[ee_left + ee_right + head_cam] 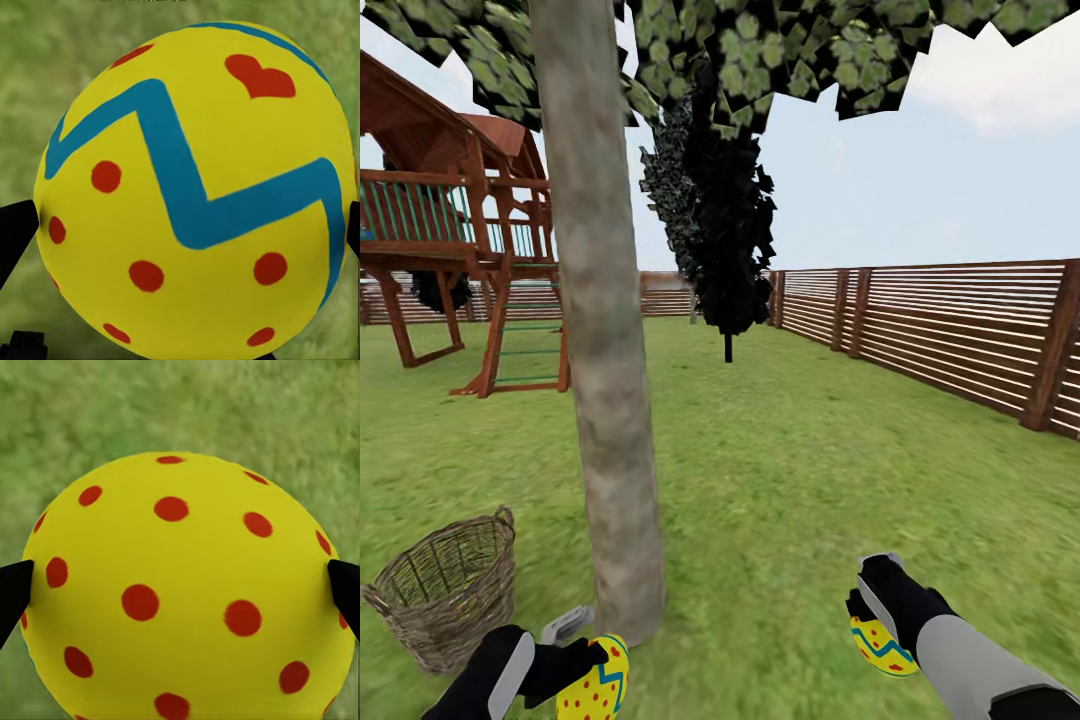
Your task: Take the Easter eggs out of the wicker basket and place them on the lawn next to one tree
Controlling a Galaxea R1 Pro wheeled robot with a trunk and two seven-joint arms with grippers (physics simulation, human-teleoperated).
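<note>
My left gripper [588,662] is shut on a yellow Easter egg [596,683] with red dots and a blue zigzag, right at the foot of the tree [605,400]. In the left wrist view that egg [195,195] sits between the two dark fingertips [15,232]. My right gripper [872,622] is shut on a second egg [882,645], held low over the lawn [780,480] to the right of the trunk. Its dotted end [187,592] faces the right wrist camera. The wicker basket [450,590] stands on the grass left of the trunk; its inside is mostly hidden.
A wooden play structure [460,240] stands behind the tree at the left. A dark narrow tree [725,230] grows farther back. A slatted wooden fence [950,330] runs along the right side and the back. Open grass lies between the trunk and the fence.
</note>
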